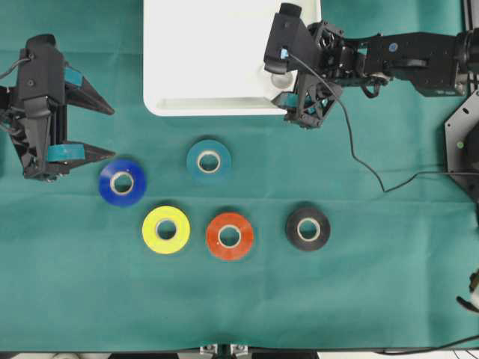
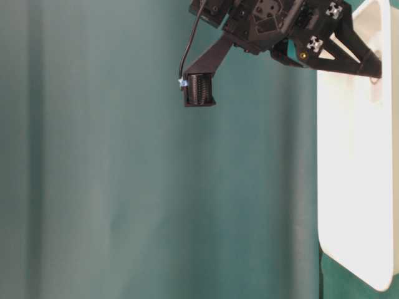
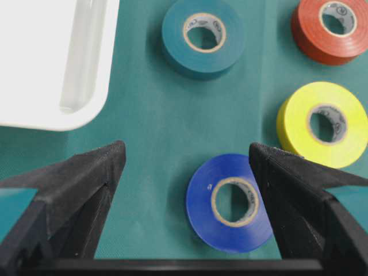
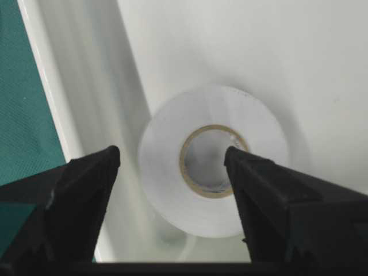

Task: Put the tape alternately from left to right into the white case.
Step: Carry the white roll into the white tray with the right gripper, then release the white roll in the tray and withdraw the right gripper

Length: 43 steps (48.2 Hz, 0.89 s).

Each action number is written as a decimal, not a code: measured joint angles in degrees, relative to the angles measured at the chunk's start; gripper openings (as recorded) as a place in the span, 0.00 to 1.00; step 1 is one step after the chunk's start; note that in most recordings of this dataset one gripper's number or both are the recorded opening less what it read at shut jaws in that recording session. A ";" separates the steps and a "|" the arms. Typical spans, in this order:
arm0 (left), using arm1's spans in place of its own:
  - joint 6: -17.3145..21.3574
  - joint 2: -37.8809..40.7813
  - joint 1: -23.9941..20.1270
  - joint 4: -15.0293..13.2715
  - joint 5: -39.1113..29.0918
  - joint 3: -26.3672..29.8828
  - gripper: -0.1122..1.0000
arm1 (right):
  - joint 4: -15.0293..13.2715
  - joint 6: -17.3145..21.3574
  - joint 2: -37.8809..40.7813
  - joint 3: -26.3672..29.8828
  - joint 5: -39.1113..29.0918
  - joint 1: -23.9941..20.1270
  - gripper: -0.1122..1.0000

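The white roll (image 4: pixel 213 167) lies flat inside the white case (image 1: pixel 202 52), in the corner nearest the right arm, close against the raised rim. It is glossy, with a pale grey-tan core, and in the overhead view it is mostly hidden under the right wrist camera, so only a sliver seems to show there. The right pincer (image 4: pixel 172 161) hangs over that corner with its fingers spread; the roll sits between them, apparently touching neither.

The other five rolls lie flat on the green bench (image 1: pixel 75 299), outside the case. The teal roll (image 1: pixel 209 161) is nearest the case's rim. The blue roll (image 1: pixel 122 182) sits just beside the left pincer (image 1: pixel 101 131), whose fingers stand apart and hold nothing. In front of these lie the yellow roll (image 1: pixel 166 229), the orange-red roll (image 1: pixel 230 235) and the black roll (image 1: pixel 307 228), the first two a little apart.
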State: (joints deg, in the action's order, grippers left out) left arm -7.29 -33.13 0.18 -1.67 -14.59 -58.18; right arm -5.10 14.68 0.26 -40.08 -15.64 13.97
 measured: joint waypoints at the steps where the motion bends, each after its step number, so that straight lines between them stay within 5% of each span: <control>1: 0.00 0.00 0.00 0.09 0.00 0.00 0.60 | 0.00 0.00 0.00 0.00 0.00 0.00 0.82; 22: 0.00 0.00 0.00 0.09 0.00 -0.26 0.60 | 0.00 0.00 -0.62 0.00 -0.09 0.00 0.82; 43: 0.00 -0.09 0.00 0.09 0.00 -0.44 0.60 | 0.00 0.09 -9.23 -2.72 -0.09 -1.93 0.82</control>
State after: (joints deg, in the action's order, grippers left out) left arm -7.29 -33.22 0.18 -1.58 -14.59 -58.62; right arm -5.10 14.77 -8.96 -42.80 -15.73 12.04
